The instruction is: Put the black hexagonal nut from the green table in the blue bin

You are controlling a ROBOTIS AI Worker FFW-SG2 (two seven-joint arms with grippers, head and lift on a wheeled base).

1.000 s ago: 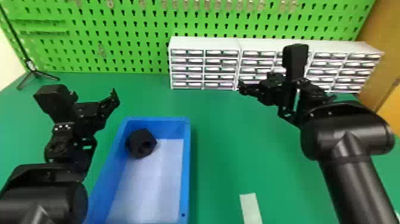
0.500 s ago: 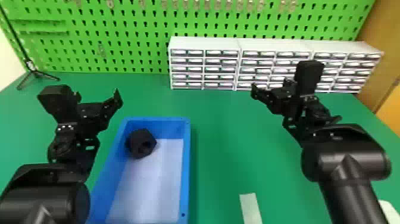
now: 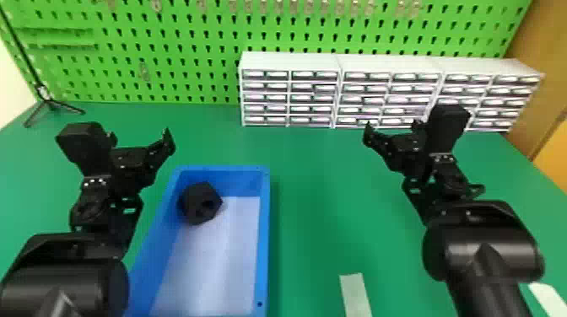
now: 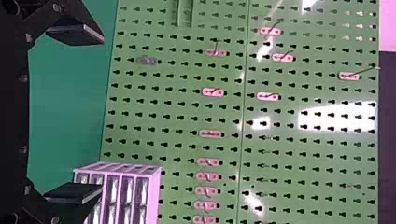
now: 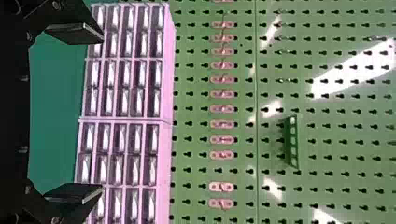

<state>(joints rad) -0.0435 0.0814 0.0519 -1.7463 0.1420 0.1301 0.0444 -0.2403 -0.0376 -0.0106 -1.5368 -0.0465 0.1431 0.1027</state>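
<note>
My left gripper (image 3: pixel 140 137) and right gripper (image 3: pixel 392 127) both stand wide and empty. I see the black hexagonal nut (image 3: pixel 193 201) in the blue bin (image 3: pixel 264 236) — right of the left fingers, left of the right ones.

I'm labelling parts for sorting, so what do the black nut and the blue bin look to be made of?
The black nut looks like matte plastic, perhaps printed, since its dark faces show hardly any shine; coated metal can't be ruled out. The blue bin seems to be smooth moulded plastic, judging by its even colour and rounded rim corners.
</note>
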